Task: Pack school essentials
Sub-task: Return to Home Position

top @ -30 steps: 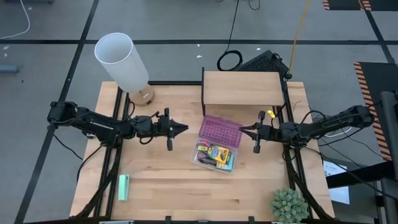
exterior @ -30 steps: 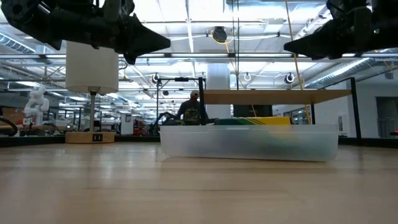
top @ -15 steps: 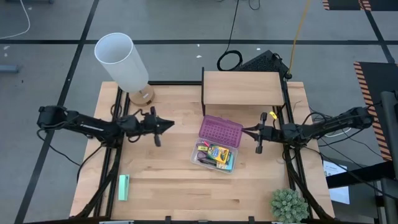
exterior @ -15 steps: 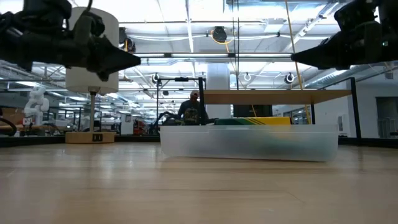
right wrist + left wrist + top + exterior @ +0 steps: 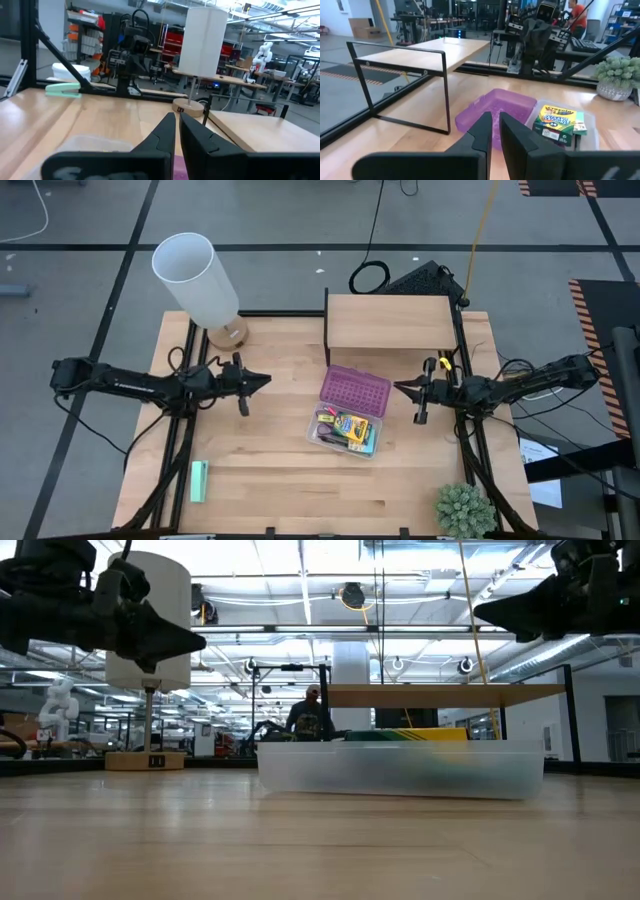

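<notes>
Near the middle of the surface [image 5: 270, 480], the crayon box [image 5: 350, 426] is seen packed in the clear case [image 5: 345, 436], so the left gripper [image 5: 262, 380] and right gripper [image 5: 398, 388] are held apart from it, jaws nearly closed, empty.

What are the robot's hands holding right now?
Nothing. The left hand and the right hand are both shut and empty, up above the table.

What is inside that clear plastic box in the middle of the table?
The clear plastic box holds a green-yellow crayon box lying on top, with pencils and other small stationery beside and under it. What lies beneath the crayon box is covered and cannot be made out.
</notes>
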Robot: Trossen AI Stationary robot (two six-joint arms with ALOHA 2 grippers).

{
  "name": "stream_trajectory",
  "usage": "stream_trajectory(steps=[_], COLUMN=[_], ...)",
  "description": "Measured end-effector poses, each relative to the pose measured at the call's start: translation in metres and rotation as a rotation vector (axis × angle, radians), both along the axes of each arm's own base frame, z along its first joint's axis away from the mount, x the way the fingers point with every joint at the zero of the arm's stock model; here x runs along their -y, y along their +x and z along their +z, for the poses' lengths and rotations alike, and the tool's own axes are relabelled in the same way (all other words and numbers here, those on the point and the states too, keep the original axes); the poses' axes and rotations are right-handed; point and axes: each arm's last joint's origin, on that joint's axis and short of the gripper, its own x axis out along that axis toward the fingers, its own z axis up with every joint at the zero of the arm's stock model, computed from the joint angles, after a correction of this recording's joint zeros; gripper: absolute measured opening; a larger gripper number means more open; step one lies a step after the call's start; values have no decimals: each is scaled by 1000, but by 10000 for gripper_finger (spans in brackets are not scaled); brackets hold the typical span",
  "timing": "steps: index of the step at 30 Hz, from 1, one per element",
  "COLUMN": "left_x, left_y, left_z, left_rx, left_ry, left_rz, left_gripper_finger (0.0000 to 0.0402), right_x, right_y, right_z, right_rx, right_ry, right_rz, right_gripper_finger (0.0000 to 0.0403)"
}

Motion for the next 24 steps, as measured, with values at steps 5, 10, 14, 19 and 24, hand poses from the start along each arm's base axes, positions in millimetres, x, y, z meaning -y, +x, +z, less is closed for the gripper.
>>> stream_trajectory(steps=[5,10,14,19,24], left_x=[0,1,1,2,4], left_y=[-6,-12,-15,-17,-18], left_z=[1,4,5,6,8], left_rx=[-17,-15,-4,-2,9], left_ry=[0,-1,-6,-6,0], left_rz=[-1,-1,-1,-10,-24], left_gripper_finger=[35,35,35,35,35], right_x=[0,0,1,2,3], right_y=[0,-1,-4,-8,-13], right_z=[-2,0,4,4,2], right_rx=[-16,4,31,30,11], right_ry=[-4,0,-2,-4,-7], right_rz=[0,-1,-3,-3,-4], right_gripper_finger=[17,17,17,17,17])
